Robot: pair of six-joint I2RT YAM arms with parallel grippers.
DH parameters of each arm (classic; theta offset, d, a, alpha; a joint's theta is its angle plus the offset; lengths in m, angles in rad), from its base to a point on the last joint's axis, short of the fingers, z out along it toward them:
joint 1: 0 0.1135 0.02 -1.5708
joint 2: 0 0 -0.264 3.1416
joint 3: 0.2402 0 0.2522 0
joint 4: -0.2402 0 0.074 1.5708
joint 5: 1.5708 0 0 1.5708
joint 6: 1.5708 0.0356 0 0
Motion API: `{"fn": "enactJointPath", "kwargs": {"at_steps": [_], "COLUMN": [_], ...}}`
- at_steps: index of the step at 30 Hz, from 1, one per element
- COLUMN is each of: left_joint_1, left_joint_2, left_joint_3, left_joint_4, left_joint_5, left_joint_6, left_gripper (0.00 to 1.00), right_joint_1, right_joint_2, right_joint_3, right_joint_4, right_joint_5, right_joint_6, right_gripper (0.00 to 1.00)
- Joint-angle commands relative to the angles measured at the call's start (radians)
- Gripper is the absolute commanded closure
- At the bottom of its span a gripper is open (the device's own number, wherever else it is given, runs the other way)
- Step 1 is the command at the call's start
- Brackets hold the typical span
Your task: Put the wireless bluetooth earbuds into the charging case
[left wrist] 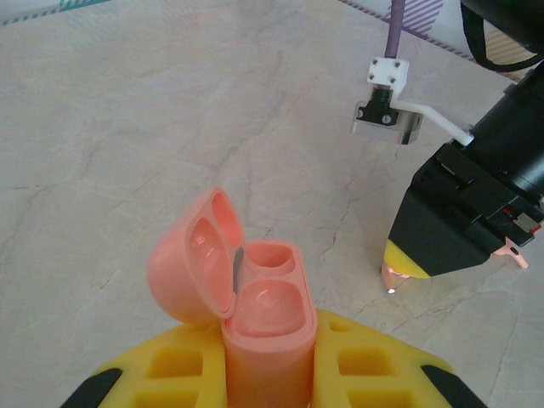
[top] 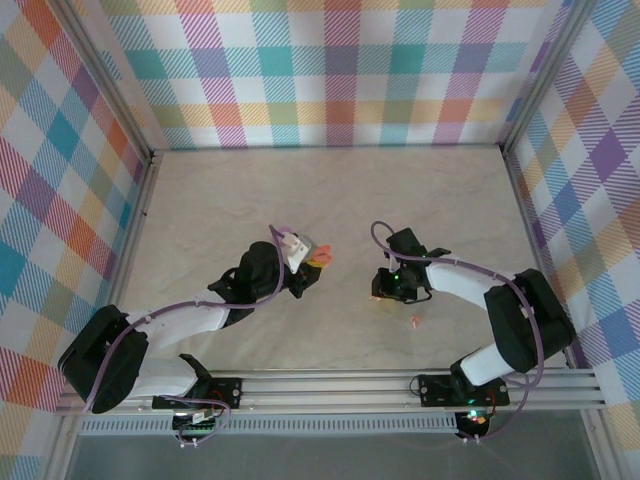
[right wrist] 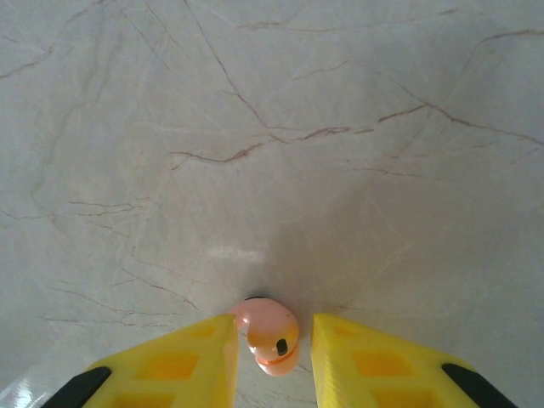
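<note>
Salmon glossy charging case [left wrist: 270, 306], rounded lid [left wrist: 189, 259] hinged open, stands pinched between the left gripper's [left wrist: 270, 344] yellow jaws; a smooth salmon pebble-like earbud [right wrist: 267, 331] sits between the right gripper's [right wrist: 274, 333] near-closed jaws, grip unclear.

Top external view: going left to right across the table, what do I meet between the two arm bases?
First the left gripper holding the open charging case → right gripper, a salmon earbud between its fingers → loose earbud lying on the table.
</note>
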Motion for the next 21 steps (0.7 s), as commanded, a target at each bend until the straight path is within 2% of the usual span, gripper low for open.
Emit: {"fn": "enactJointPath", "kwargs": {"at_steps": [1,8,15,21], "left_joint_1": [0.007,0.007,0.007,0.007], "left_joint_2": [-0.012,-0.023,-0.053,-0.082], "left_joint_3": [0.014,0.006,-0.009,-0.023], "left_joint_4": [0.007,0.006,0.006,0.037], "left_joint_5": [0.019,0.020,0.025,0.095], "left_joint_6": [0.007,0.010,0.022,0.049], "left_gripper": [1.00,1.00,1.00,1.00], "right_joint_1": [0.006,0.014,0.017,0.017], "right_joint_2": [0.025,0.050,-0.013,-0.075], "right_joint_3": [-0.013,0.003,0.049,0.117], "right_joint_4": [0.022,0.022,-0.052,-0.143], "right_joint_5": [-0.027,-0.024,-0.002,0.028], "right_joint_6": [-0.023,-0.032,-0.116,-0.212], "right_gripper": [0.71,0.74,0.81,0.82]}}
